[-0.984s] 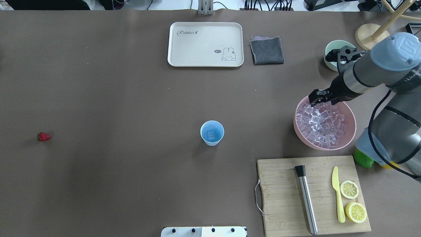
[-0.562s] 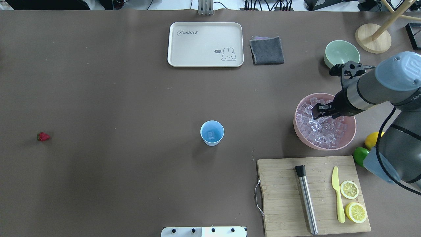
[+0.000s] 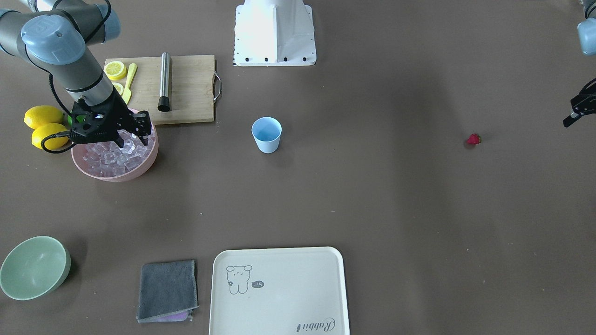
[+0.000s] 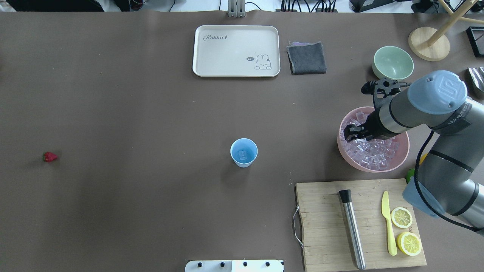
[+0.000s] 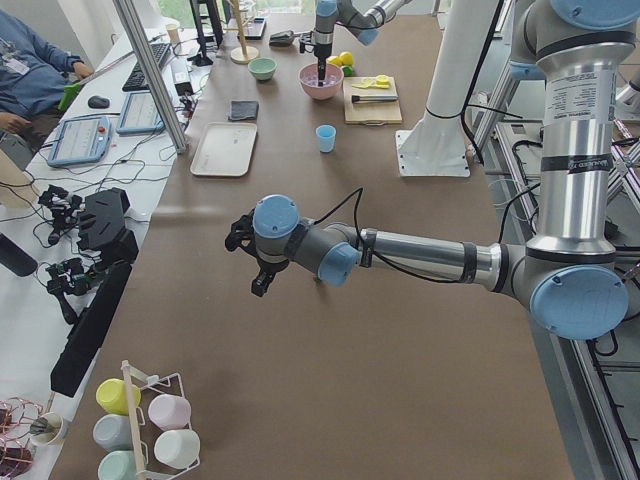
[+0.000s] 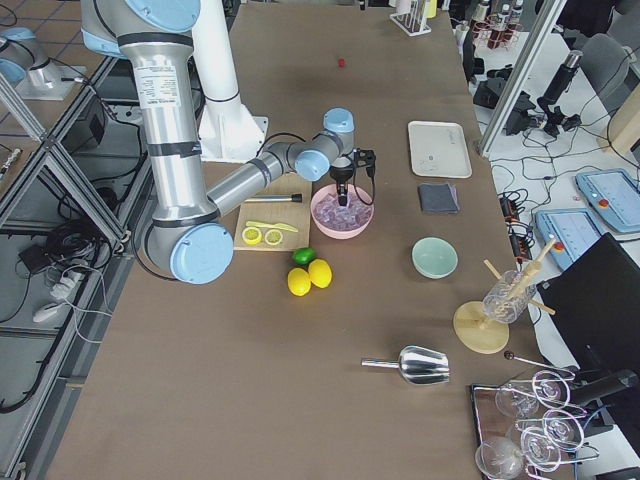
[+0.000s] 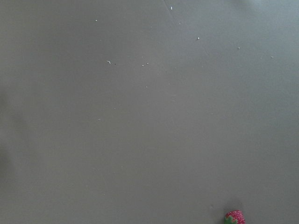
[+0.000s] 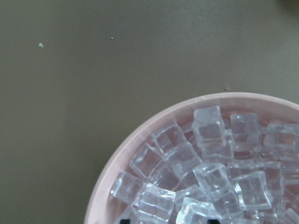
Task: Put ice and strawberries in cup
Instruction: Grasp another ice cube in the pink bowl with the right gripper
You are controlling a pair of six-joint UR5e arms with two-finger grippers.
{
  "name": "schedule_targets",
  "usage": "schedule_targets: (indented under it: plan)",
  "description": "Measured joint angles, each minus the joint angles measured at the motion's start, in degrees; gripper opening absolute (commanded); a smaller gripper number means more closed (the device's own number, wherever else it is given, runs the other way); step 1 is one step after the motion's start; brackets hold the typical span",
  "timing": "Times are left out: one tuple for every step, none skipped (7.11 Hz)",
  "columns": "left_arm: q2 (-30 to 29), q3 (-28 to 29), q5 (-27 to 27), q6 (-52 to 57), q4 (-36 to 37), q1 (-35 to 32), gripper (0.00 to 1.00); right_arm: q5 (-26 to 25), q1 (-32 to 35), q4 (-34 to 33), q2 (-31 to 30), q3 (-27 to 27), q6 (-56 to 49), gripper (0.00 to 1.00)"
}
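Observation:
The light-blue cup (image 4: 244, 152) stands upright mid-table with one ice cube (image 4: 242, 154) inside; it also shows in the front view (image 3: 267, 134). The pink bowl (image 4: 341, 145) at the right holds several ice cubes (image 4: 372, 155), seen close in the right wrist view (image 8: 209, 125). My right gripper (image 4: 353, 133) is open, its tips low among the cubes at the bowl's left side (image 3: 135, 135). The strawberry (image 4: 50, 156) lies alone at the far left, at the bottom edge of the left wrist view (image 7: 234, 217). My left gripper (image 3: 575, 114) hangs near it; I cannot tell whether it is open or shut.
A wooden cutting board (image 4: 325, 226) with a steel muddler (image 4: 352, 230), a yellow knife (image 4: 388, 223) and lemon halves (image 4: 401, 217) lies in front of the bowl. Whole lemons (image 3: 44, 116) lie beside it. A green bowl (image 4: 393, 62), grey cloth (image 4: 307, 57) and rabbit tray (image 4: 236, 51) sit at the back.
My right gripper has moved from the bowl's far rim down into the ice and towards the bowl's left side. The cup and the strawberry have not moved.

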Motion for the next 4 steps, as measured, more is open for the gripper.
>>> schedule_targets:
  plan:
    - [0.0, 0.0, 0.0, 0.0, 0.0, 0.1, 0.99, 0.0, 0.1, 0.1, -0.4, 0.0, -0.5, 0.63]
    - [0.0, 0.0, 0.1, 0.0, 0.0, 0.2, 0.99, 0.2, 0.2, 0.2, -0.7, 0.1, -1.3, 0.64]
    - [-0.1, 0.0, 0.1, 0.0, 0.0, 0.2, 0.99, 0.5, 0.5, 0.3, -0.8, 0.3, -2.0, 0.63]
    - [-0.1, 0.0, 0.1, 0.0, 0.0, 0.3, 0.99, 0.7, 0.6, 0.2, -0.8, 0.3, -2.5, 0.63]
